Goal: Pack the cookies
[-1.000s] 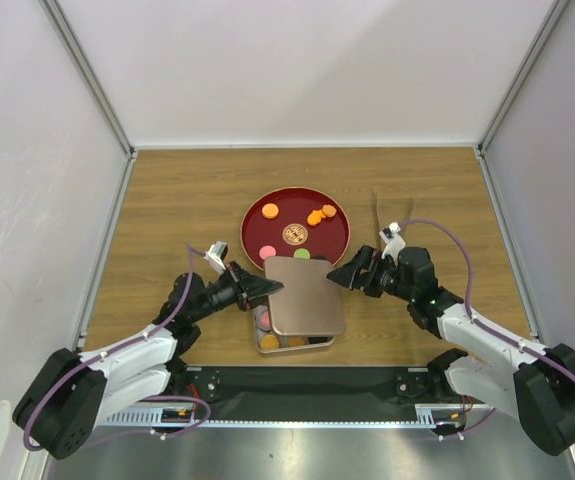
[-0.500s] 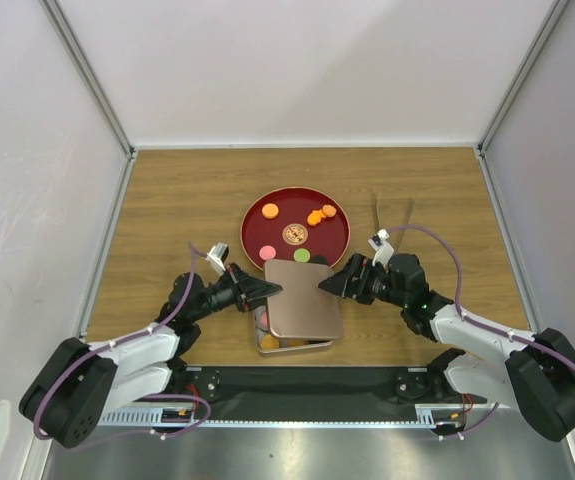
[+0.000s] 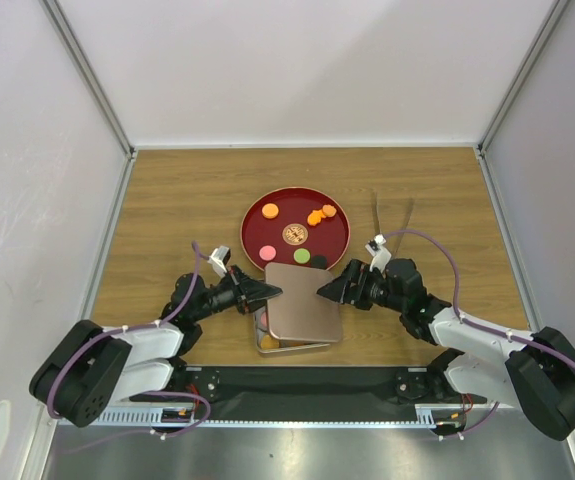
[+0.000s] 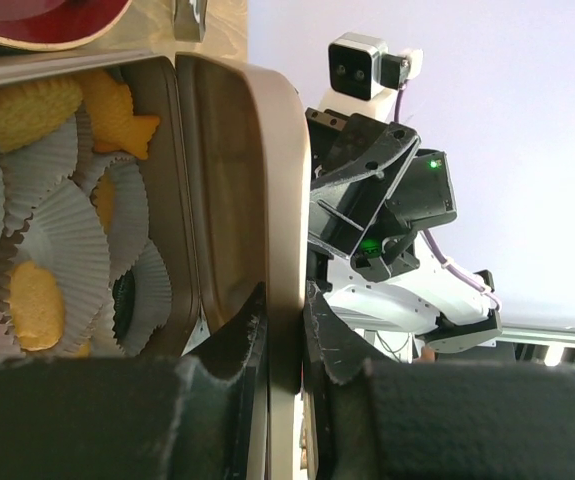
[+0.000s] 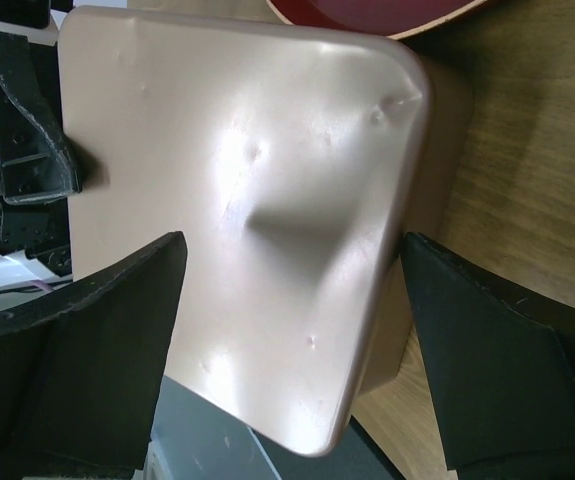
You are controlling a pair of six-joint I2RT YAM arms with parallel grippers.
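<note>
The cookies [image 3: 314,216], on the red plate [image 3: 332,240] and in the tin [image 3: 297,348], are light, flat and likely brittle, so pinch gently across the rim, while the left gripper [image 3: 274,290] clamps the lid [image 3: 304,305] edge and the right gripper [image 3: 324,291] stands spread astride it, apparently without contact.

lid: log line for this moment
left gripper: shut on lid | right gripper: open around lid | lid: partly over tin | cookies: some on plate

Lab bench [image 3: 167,190] inside white panelled enclosure [image 3: 297,70]
</note>
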